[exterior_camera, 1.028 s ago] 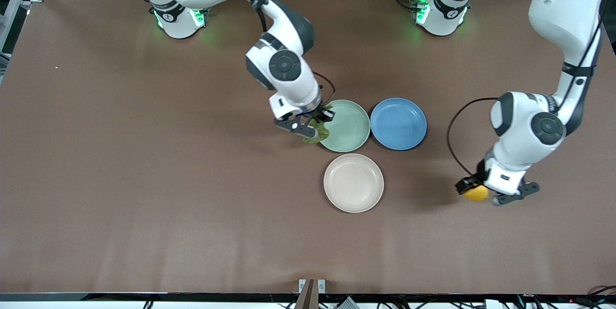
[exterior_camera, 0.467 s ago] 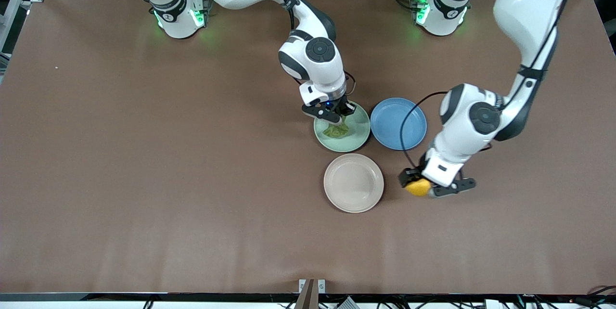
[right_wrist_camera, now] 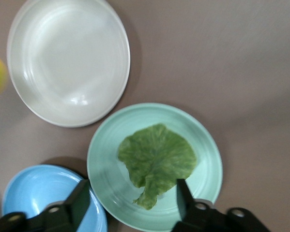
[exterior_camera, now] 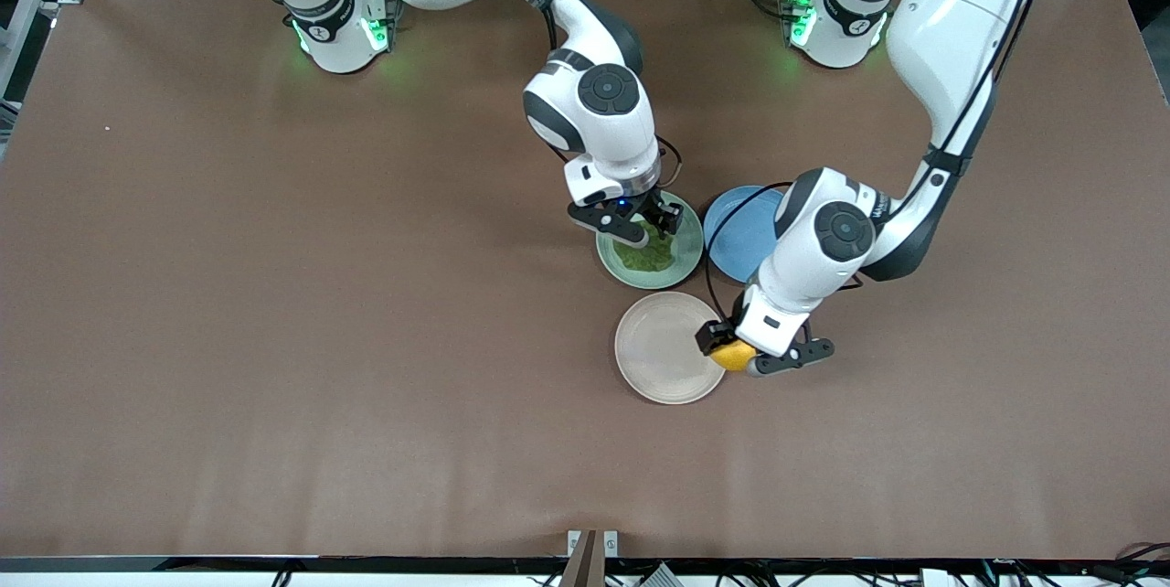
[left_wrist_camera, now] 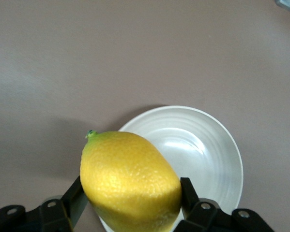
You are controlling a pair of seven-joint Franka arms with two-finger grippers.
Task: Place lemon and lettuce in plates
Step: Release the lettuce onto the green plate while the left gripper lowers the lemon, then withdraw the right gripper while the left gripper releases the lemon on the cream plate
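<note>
Over the beige plate's (exterior_camera: 660,351) rim, left gripper (exterior_camera: 748,358) fingers clamp the lemon (exterior_camera: 731,356); right gripper (exterior_camera: 643,226) fingers apart.

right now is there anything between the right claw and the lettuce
Nothing: in the right wrist view the right claw hangs open over the lettuce, which lies flat in the mint green plate, with only air between.

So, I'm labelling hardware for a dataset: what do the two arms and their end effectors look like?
Both arms are glossy white with dark grey joint bands and round dark grey joint caps. A thin black cable loops to each wrist, and the bases glow green. The right end effector and left end effector have black fingers below a white body; a small blue light shows on the right one.
</note>
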